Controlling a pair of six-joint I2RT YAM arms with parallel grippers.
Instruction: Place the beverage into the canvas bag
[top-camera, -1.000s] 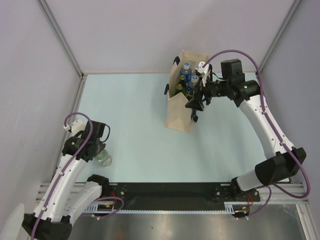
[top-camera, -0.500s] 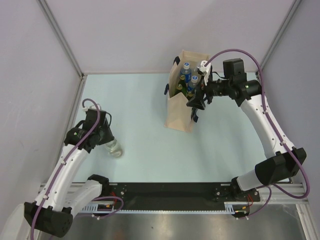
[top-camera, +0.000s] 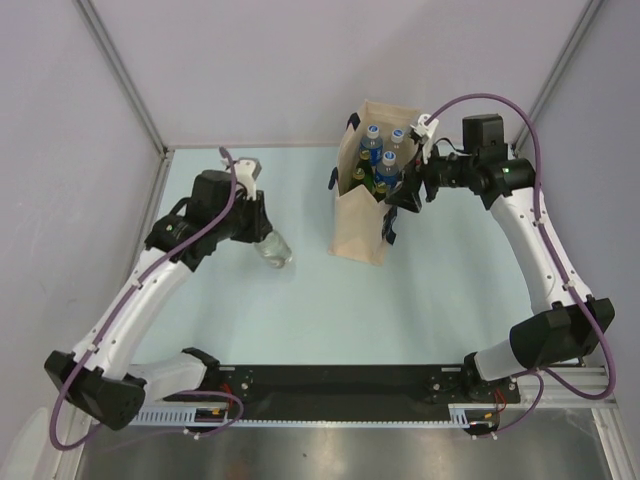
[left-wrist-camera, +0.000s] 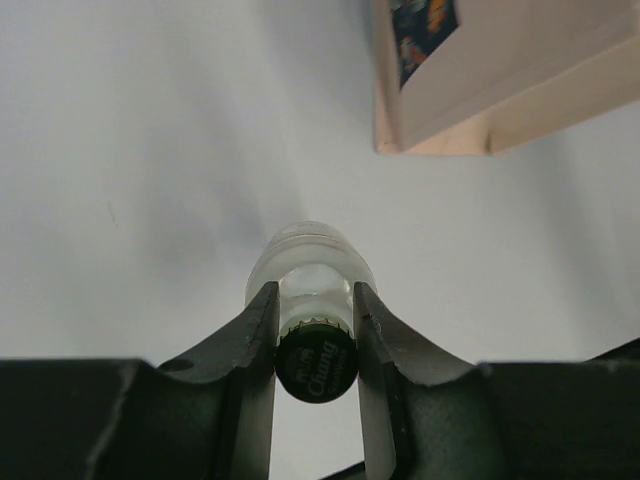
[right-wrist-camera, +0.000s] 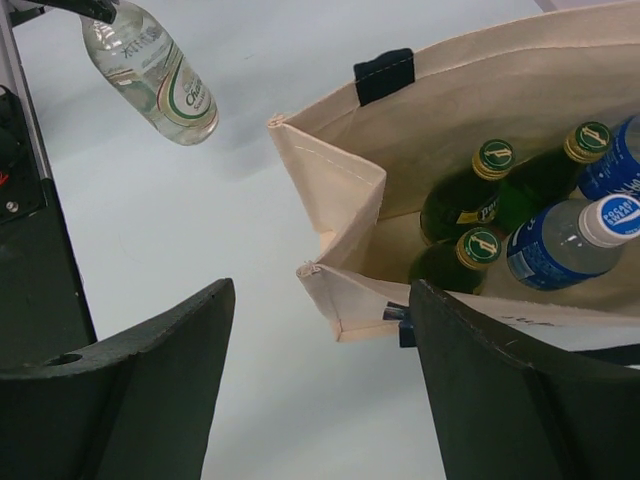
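The beverage is a clear glass bottle with a dark cap, hanging tilted above the table left of the canvas bag. My left gripper is shut on its neck; the left wrist view shows both fingers pressed against the neck just under the cap of the bottle. My right gripper is open at the bag's right rim. In the right wrist view the bag's near corner lies between the spread jaws of that gripper, and the held bottle shows at upper left.
Inside the bag stand green glass bottles and blue-labelled plastic bottles. A dark navy handle sits on the left rim. Grey walls enclose the pale table on three sides.
My left arm has swung the bottle from the near left of the table up and right towards the bag. The right gripper has shifted slightly up and right at the bag's rim.
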